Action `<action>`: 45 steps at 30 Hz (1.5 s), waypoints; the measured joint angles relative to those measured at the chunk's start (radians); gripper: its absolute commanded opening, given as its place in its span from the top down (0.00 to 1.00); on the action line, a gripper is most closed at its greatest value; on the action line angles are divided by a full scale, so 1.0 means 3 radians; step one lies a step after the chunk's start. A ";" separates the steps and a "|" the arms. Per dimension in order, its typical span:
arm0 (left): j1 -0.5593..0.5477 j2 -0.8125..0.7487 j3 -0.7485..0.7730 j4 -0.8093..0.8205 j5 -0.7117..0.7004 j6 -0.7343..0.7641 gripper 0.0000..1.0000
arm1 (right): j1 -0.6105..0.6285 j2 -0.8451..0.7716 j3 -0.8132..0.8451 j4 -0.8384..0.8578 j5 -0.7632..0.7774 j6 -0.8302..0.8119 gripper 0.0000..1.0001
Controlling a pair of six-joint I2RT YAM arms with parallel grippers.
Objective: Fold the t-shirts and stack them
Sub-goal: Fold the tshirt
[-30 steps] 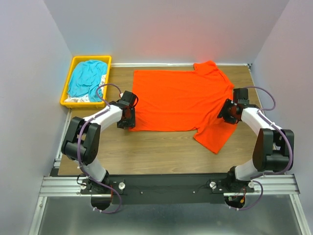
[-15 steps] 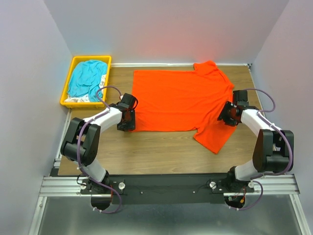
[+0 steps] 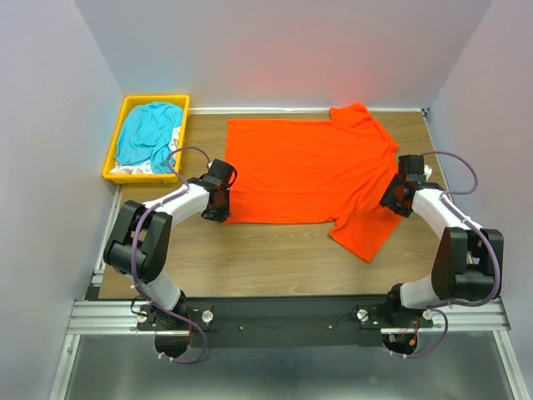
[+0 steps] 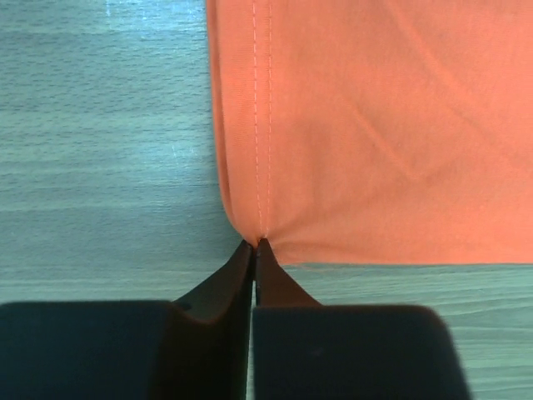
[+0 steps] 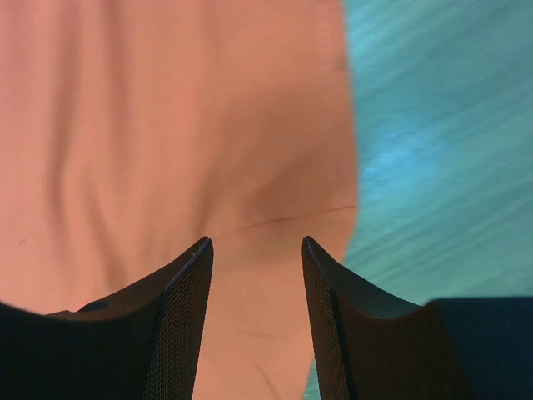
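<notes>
A bright orange-red t-shirt (image 3: 308, 171) lies spread flat on the wooden table, with one sleeve hanging toward the near right. My left gripper (image 3: 222, 208) sits at the shirt's near-left corner. In the left wrist view its jaws (image 4: 256, 243) are shut, pinching the stitched hem corner (image 4: 262, 225), which puckers at the tips. My right gripper (image 3: 391, 198) hovers over the shirt's right side near the sleeve. It is open (image 5: 254, 242), with orange cloth (image 5: 166, 125) under and between its fingers. A teal-blue t-shirt (image 3: 148, 133) and some white fabric (image 3: 133, 169) lie in the bin.
A yellow plastic bin (image 3: 113, 143) stands at the far left corner of the table. Bare wood (image 3: 250, 250) runs along the near side in front of the shirt. Grey walls close in on the left, the right and the back.
My left jaws have closed on the shirt's near-left corner. My right gripper has shifted slightly to the right along the shirt's edge, still open.
</notes>
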 measured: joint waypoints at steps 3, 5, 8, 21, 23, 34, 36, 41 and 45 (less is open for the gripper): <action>0.0000 0.0000 -0.0001 0.0006 0.0022 0.0003 1.00 | -0.0074 -0.0047 -0.0029 -0.0047 0.0198 0.0038 0.48; 0.0000 0.0000 -0.0001 0.0006 0.0027 0.0009 1.00 | -0.0178 -0.0046 -0.0048 -0.0065 0.0238 0.0086 0.50; 0.0001 0.0000 -0.0001 0.0008 0.0032 0.0014 1.00 | -0.0304 -0.0045 -0.0078 -0.0079 0.0243 0.0144 0.53; 0.0001 0.0000 0.0000 0.0011 0.0042 0.0095 1.00 | -0.0509 0.0156 -0.0268 0.0109 0.0020 0.0259 0.57; 0.0001 0.0000 0.0000 0.0011 0.0046 0.0099 1.00 | -0.0511 0.0160 -0.0264 0.0144 -0.0014 0.0285 0.57; 0.0001 0.0020 0.0025 0.0005 0.0061 0.0137 1.00 | -0.0542 0.0043 -0.0264 0.0163 -0.0028 0.0337 0.57; 0.0001 0.0025 0.0032 0.0000 0.0061 0.0141 1.00 | -0.0546 0.0000 -0.0258 0.0165 -0.0025 0.0345 0.57; 0.0001 0.0043 0.0053 -0.0004 0.0061 0.0148 1.00 | -0.0552 -0.0004 -0.0252 0.0189 -0.0028 0.0373 0.57; 0.0001 0.0064 0.0075 -0.0009 0.0062 0.0150 1.00 | -0.0567 0.0061 -0.0252 0.0212 -0.0028 0.0384 0.57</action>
